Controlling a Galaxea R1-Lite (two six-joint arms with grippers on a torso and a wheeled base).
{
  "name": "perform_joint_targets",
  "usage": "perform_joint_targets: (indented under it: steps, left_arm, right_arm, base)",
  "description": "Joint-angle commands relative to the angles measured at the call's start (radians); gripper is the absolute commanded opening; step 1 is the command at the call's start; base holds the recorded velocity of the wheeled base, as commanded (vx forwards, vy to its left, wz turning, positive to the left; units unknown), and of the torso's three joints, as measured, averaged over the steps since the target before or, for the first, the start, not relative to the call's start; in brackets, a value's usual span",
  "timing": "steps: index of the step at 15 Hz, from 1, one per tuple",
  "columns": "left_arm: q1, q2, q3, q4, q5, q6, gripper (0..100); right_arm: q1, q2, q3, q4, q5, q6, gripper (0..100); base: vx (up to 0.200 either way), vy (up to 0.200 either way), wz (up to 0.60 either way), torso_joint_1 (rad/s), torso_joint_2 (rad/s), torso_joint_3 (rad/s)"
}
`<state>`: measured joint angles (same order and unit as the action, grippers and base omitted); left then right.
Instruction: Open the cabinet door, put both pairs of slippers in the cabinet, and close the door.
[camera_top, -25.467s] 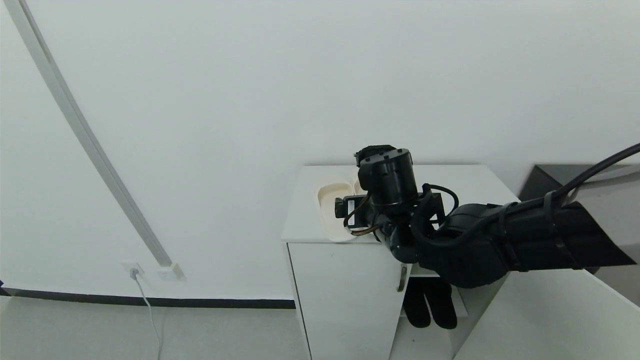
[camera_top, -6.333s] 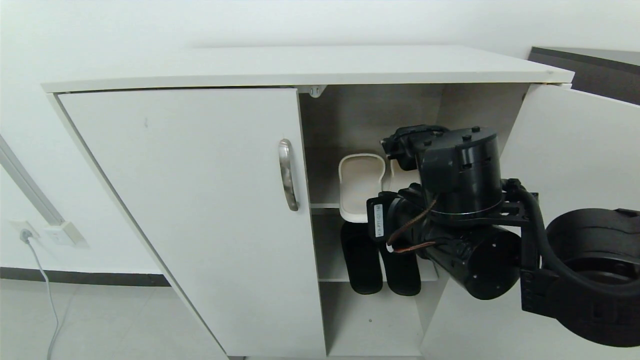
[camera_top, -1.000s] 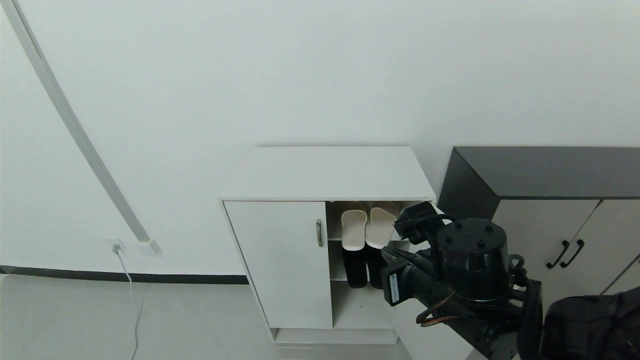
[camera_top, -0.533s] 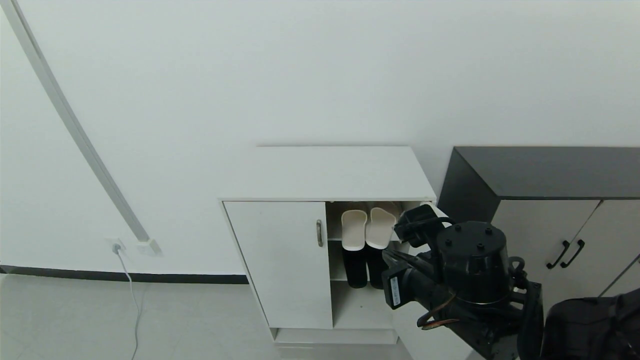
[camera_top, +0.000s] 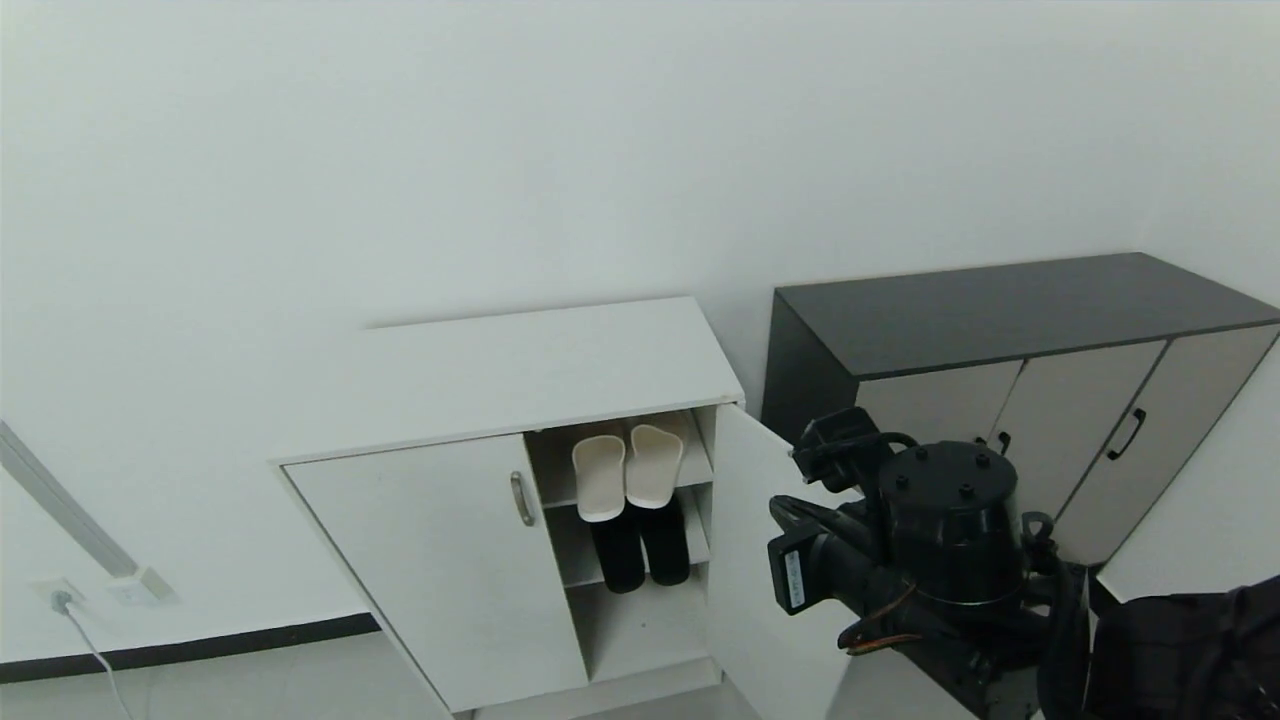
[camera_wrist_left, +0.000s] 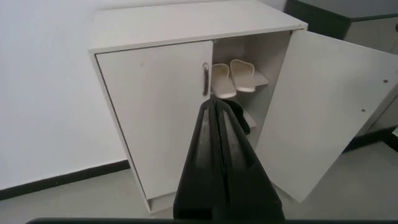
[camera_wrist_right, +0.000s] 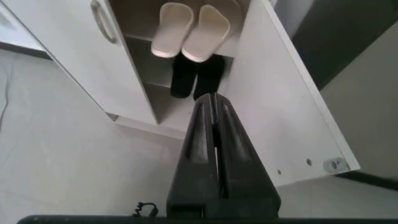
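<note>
— Inside the white cabinet (camera_top: 530, 360), what do you have to work with?

— Both pairs are in. The white slippers (camera_top: 627, 475) lie side by side on the upper shelf (camera_top: 695, 465), their near ends poking out over its front edge. The black slippers (camera_top: 640, 550) sit right below them on the middle shelf (camera_top: 565, 555). By my reading, you only have the closing to do.

— And the door?

— The right door (camera_top: 750, 560) stands swung wide, out toward you. The left door (camera_top: 430, 560), with its metal handle (camera_top: 521, 498), is closed. Expect the open one to handle as a stiff, flat board on hinges. It should be light to swing and has nothing to crush, but it is smooth, so a pinch on its edge would likely slip. I'd have you push flat on its outer face near the free edge, far from the hinges. I can't see its own handle.

— The claws?

— Your right gripper (camera_wrist_right: 214, 102) hangs before the opening, apart from the shelves, fingers pressed together with nothing between them. Your left gripper (camera_wrist_left: 215, 106) is likewise closed and empty, pointing toward the left door's handle. Closed fingers suit a push. Mind the white slippers, as their overhang may catch the door. A dark cabinet (camera_top: 1000, 310) stands just beside, on the right.
</note>
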<state>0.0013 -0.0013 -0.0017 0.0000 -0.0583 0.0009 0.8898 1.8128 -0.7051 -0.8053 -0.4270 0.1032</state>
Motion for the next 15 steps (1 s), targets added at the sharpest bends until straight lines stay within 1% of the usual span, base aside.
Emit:
perform_joint_targets:
  steps: [1,5,8,11,13,15]
  left_arm:
    - [0.0,0.001,0.0,0.0,0.0,0.001,0]
    - [0.0,0.001,0.0,0.0,0.0,0.001,0]
    - [0.0,0.001,0.0,0.0,0.0,0.001,0]
    - [0.0,0.001,0.0,0.0,-0.002,0.001,0]
    - [0.0,0.001,0.0,0.0,-0.002,0.001,0]
    - [0.0,0.001,0.0,0.0,-0.003,0.001,0]
  right_arm:
    - [0.001,0.003,0.001,-0.005,0.001,0.0,0]
    - [0.001,0.01,0.001,-0.006,0.001,0.0,0]
    - [0.001,0.011,0.001,-0.006,0.001,0.0,0]
    - [-0.008,0.013,-0.01,-0.008,-0.006,-0.008,0]
    - [-0.055,0.022,-0.033,-0.017,-0.009,-0.037,0]
    - [-0.13,0.028,-0.108,-0.011,-0.009,-0.053,0]
  base:
    - [0.0,0.0,0.0,0.0,0.0,0.0]
    - [0.0,0.0,0.0,0.0,0.0,0.0]
    - [-0.2,0.0,0.0,0.004,0.0,0.002]
    - [0.0,0.0,0.0,0.0,0.0,0.0]
    - [0.0,0.0,0.0,0.0,0.0,0.0]
    - [0.0,0.0,0.0,0.0,0.0,0.0]
